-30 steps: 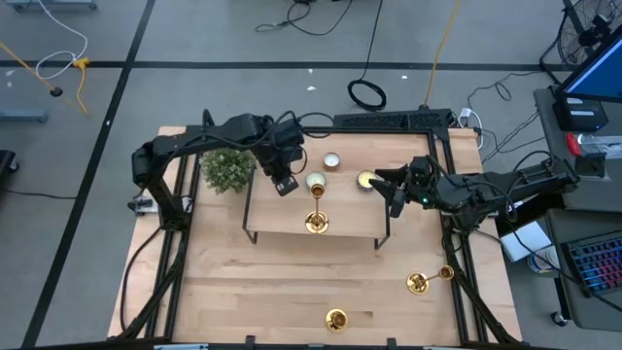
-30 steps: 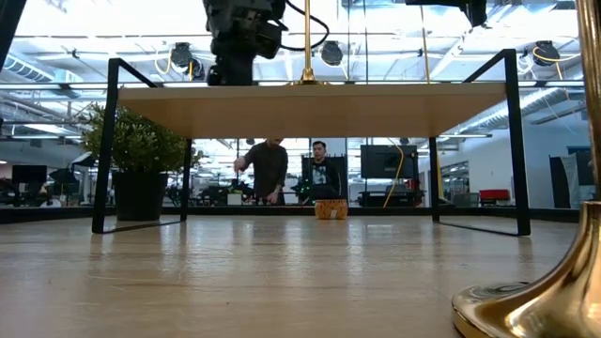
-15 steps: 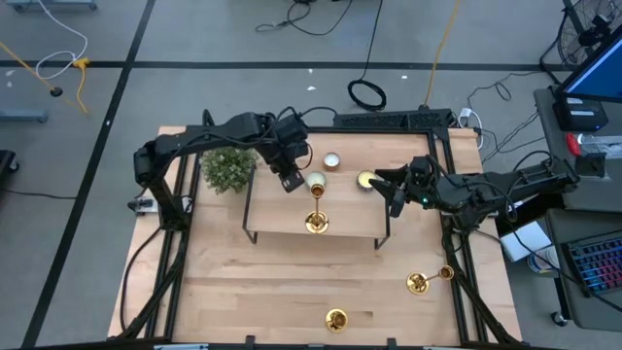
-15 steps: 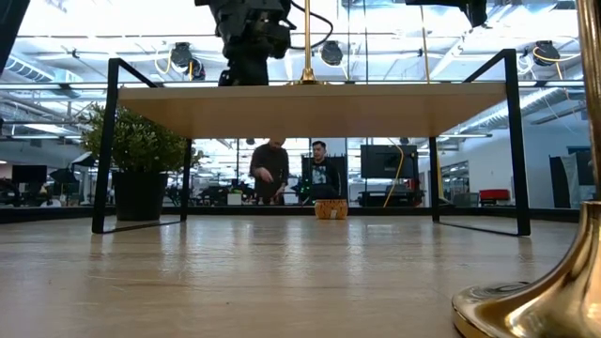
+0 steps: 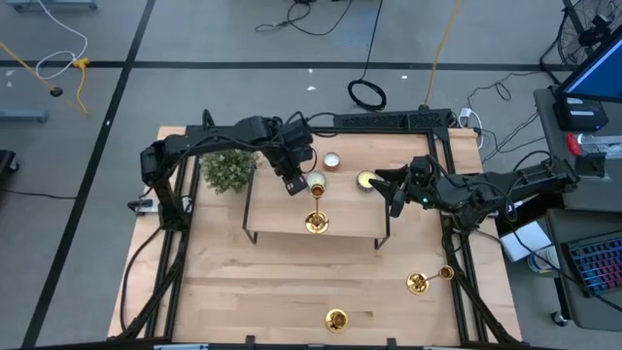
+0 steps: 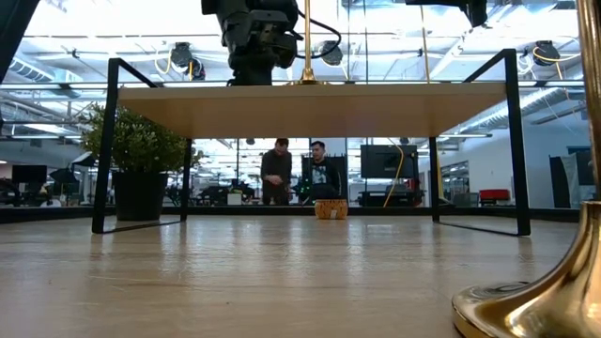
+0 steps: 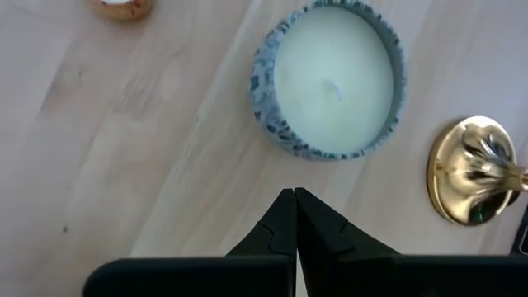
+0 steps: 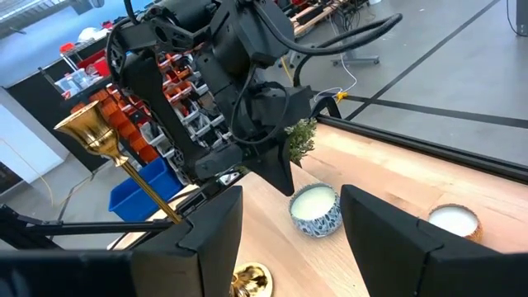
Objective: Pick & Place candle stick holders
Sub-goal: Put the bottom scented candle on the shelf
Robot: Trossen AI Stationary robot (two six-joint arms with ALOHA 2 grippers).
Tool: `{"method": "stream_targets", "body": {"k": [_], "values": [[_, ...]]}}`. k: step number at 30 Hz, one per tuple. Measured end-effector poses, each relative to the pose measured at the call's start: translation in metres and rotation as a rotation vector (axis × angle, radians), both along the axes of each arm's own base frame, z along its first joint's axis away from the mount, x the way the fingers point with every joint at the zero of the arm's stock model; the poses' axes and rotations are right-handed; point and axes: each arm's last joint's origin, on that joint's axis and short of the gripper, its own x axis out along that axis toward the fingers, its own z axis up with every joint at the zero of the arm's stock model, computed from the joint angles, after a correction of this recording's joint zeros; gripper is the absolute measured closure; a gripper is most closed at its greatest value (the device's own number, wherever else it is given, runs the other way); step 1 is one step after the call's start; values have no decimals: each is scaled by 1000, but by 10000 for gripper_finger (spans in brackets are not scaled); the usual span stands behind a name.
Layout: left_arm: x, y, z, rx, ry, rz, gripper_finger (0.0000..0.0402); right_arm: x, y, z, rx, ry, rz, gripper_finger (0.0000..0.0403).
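One gold candle stick holder (image 5: 316, 220) stands upright by its round base on the raised wooden shelf (image 5: 282, 216); its stem (image 6: 305, 38) shows in the low view. Two more holders rest on the table, one near the right edge (image 5: 419, 282), one near the front edge (image 5: 336, 319). My left gripper (image 5: 293, 181) (image 7: 294, 200) is shut and points down over the shelf, just beside a patterned jar candle (image 7: 330, 81) and left of the holder's base (image 7: 472, 170). My right gripper (image 5: 389, 191) (image 8: 289, 239) hangs open at the shelf's right end, nothing between its fingers.
A tealight (image 5: 331, 160) sits on the table behind the shelf, and another candle (image 5: 366, 180) sits on the shelf's far side. A bushy green plant (image 5: 227, 169) stands at the shelf's left end. The shelf's black legs (image 6: 105, 141) stand on the table. People show in the room beyond.
My left gripper, still shut, has moved a little toward the table's right, closer to the jar candle and the holder on the shelf, sinking slightly. The holders and candles have not moved.
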Motion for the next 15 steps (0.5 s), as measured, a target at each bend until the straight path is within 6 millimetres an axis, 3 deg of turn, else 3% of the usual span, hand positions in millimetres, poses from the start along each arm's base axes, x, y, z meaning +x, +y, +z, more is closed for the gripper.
{"method": "stream_targets", "body": {"k": [15], "values": [[3, 5, -2, -14, -29, -4, 401, 0, 0, 0, 0, 0, 0, 203]]}}
